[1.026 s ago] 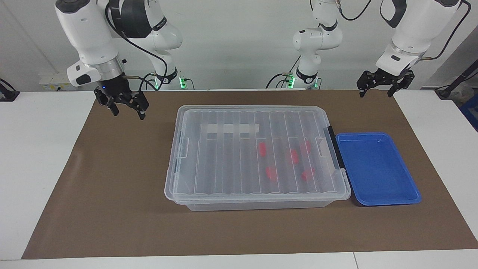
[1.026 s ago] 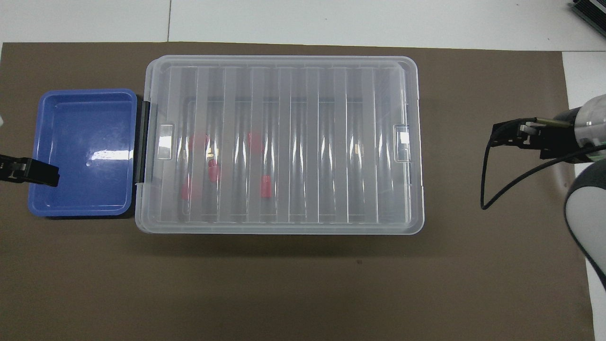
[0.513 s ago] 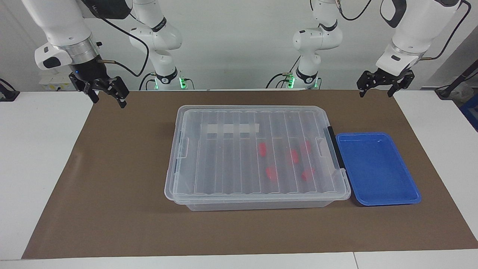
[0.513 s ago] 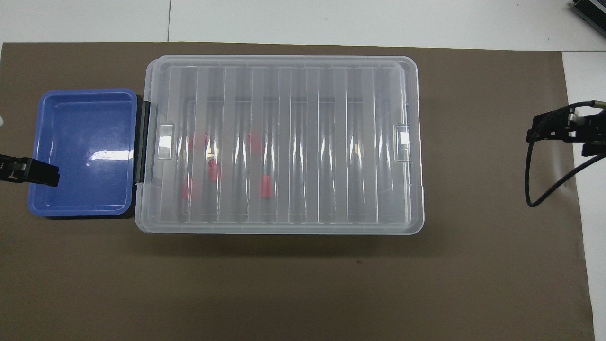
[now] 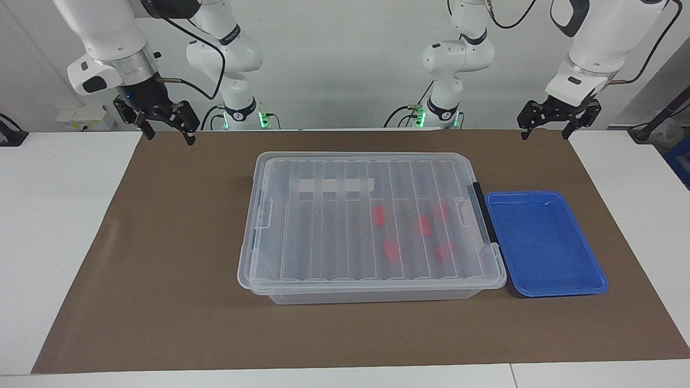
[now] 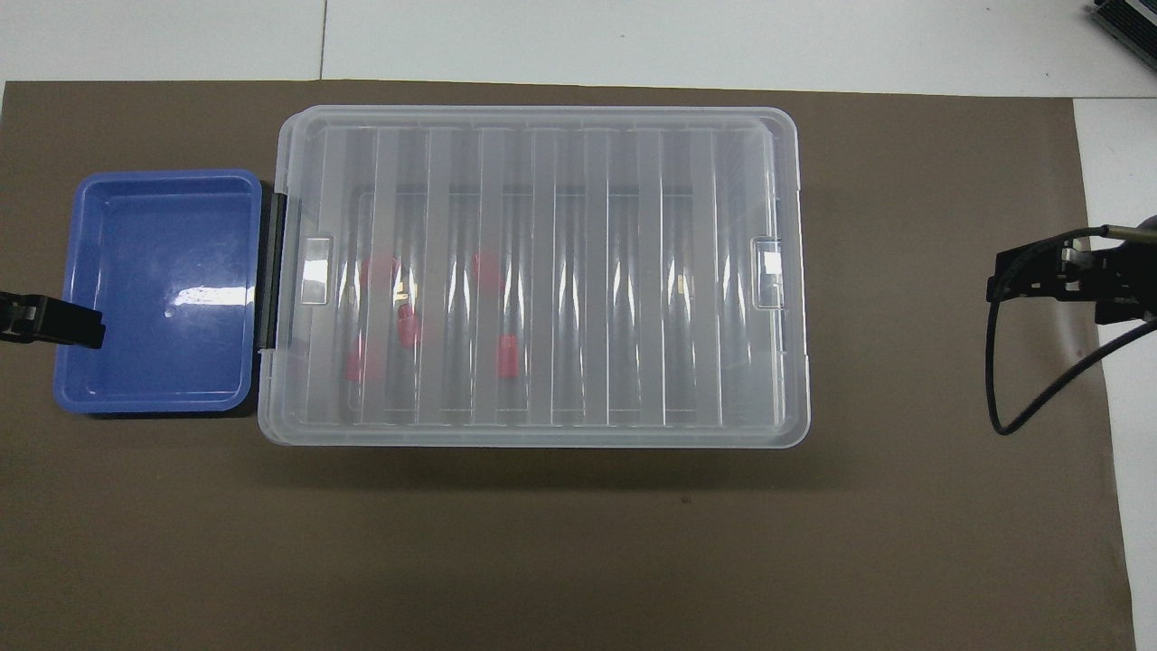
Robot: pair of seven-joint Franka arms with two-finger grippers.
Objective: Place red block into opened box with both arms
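Observation:
The box (image 5: 323,226) is a large clear bin in the middle of the brown mat, and its ribbed lid (image 6: 542,271) lies flat on top. Through the lid I see several red blocks (image 5: 379,215) on the bin floor, toward the left arm's end (image 6: 409,325). My right gripper (image 5: 167,138) hangs open and empty over the middle of the mat's edge at its own end. Over the mat's other end, my left gripper (image 5: 543,134) is also open and empty. Neither touches the box.
A shallow blue tray (image 5: 539,242) sits against the box's black handle (image 5: 483,213) at the left arm's end, with nothing in it. The brown mat (image 5: 161,258) covers most of the white table.
My right gripper rose and swung away from the box toward its own end, then drifted back a little. The left gripper barely shifted. Box and blocks did not move.

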